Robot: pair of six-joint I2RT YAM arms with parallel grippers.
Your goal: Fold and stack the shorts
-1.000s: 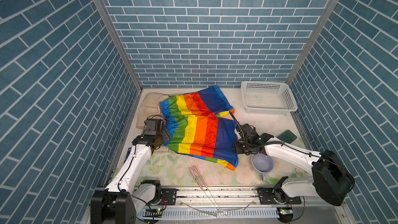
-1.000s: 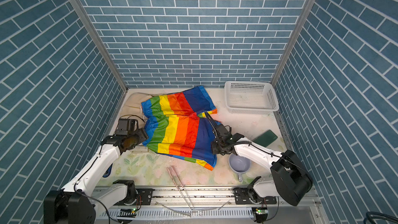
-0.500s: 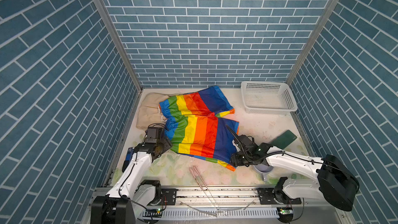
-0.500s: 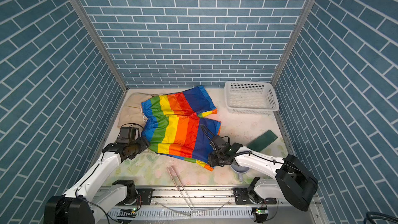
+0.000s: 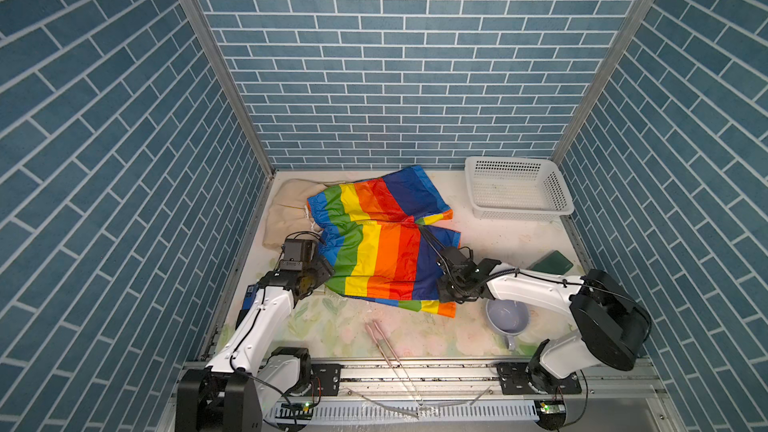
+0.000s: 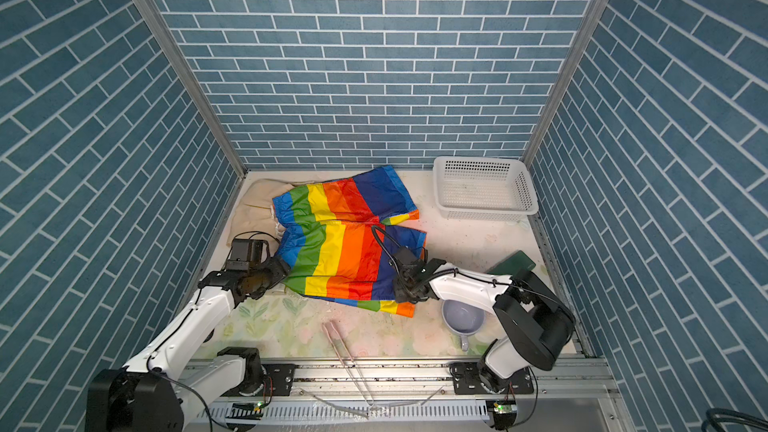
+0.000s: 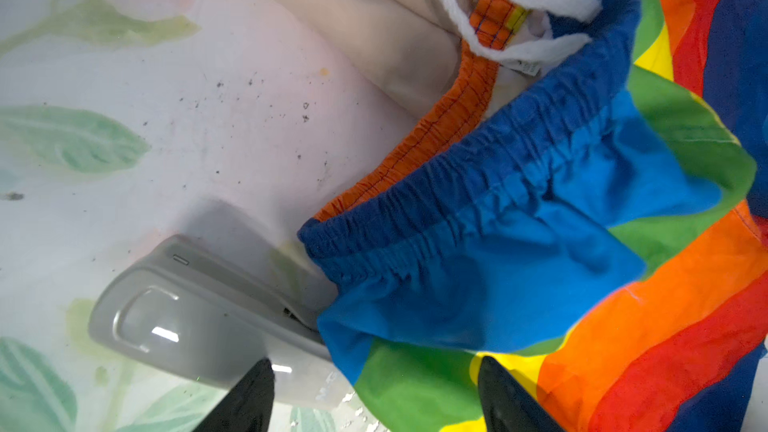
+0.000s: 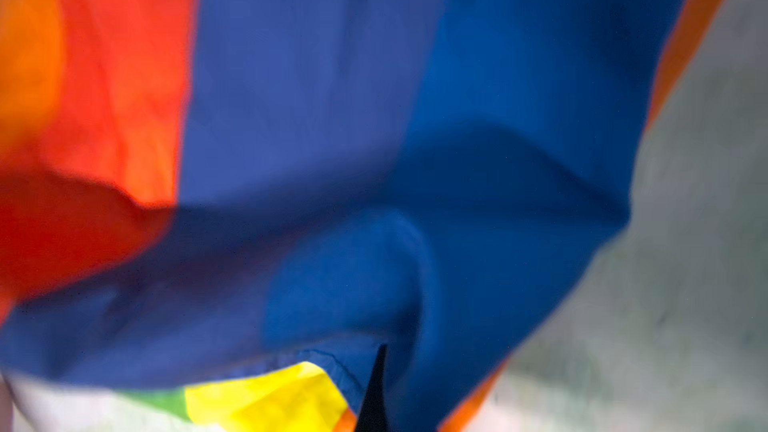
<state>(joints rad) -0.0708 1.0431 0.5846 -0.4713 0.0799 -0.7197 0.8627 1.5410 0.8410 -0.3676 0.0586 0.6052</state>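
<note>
the rainbow shorts (image 5: 374, 251) lie spread mid-table, overlapping the beige shorts (image 5: 289, 211) at their ten o'clock. the right gripper (image 5: 446, 292) is pinched tight on the blue leg hem at four o'clock. the left gripper (image 7: 375, 367) gapes wide astride the waistband corner at eight o'clock, holding nothing. i'd close it deep over both layers, then lift both corners level so the fold lands square.

Blue brick-patterned walls (image 5: 395, 76) enclose a pale floral tabletop (image 5: 324, 322), with aluminium posts (image 5: 217, 64) at the corners.
</note>
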